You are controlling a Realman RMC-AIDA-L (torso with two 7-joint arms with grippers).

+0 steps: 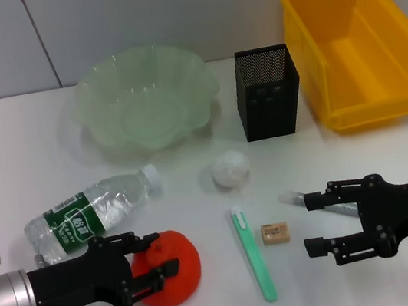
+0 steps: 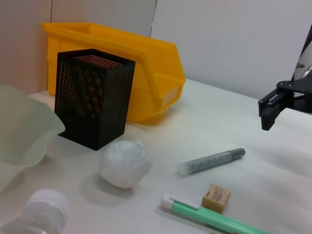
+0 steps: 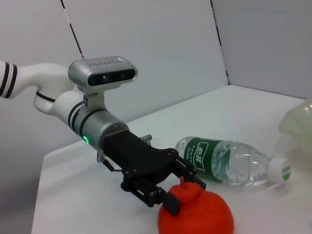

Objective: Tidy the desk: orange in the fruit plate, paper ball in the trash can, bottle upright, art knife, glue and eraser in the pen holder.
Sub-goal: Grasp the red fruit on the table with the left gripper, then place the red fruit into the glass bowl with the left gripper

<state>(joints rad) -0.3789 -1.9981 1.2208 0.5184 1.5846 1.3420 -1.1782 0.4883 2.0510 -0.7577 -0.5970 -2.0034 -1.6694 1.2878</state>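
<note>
Two grippers noted over white desk [image 1: 17, 151]. Left gripper [image 1: 153, 260] low at near left, fingers still open around orange [image 1: 172, 270]; orange resting on desk surface, not in fruit plate [image 1: 145, 100]. Same pose confirmed from right wrist view: dark fingers [image 3: 168, 202] open around orange [image 3: 200, 214], green status light lit on wrist housing. Right gripper [image 1: 316, 222] at near right, jaws spread wide, holding nothing, hovering above end of glue stick [image 1: 304, 199].

Bottle [image 1: 93, 213] lying on its side just behind left gripper, white cap pointing toward centre. Green label with white characters present; writing not legible. Label also visible in right wrist view [image 3: 229, 161], still unreadable.

Paper ball [image 1: 230, 168] loose on desk in front of pen holder [image 1: 267, 92], apart from it. Pen holder black mesh, upright, standing between fruit plate and trash can [image 1: 354, 47]. Trash can a yellow bin at far right. Fruit plate pale green, translucent, scalloped rim, at far centre-left.

Art knife [image 1: 253, 254], green with white tip, lying flat near centre front. Eraser [image 1: 275, 233] just beside knife, toward right gripper, not touching it; faint printing on wrapper, not readable. Glue stick grey, lying at an angle, partly hidden beneath right gripper; seen whole in left wrist view [image 2: 212, 161], no readable marking.

Small white tag on right gripper body, text too small to read.
</note>
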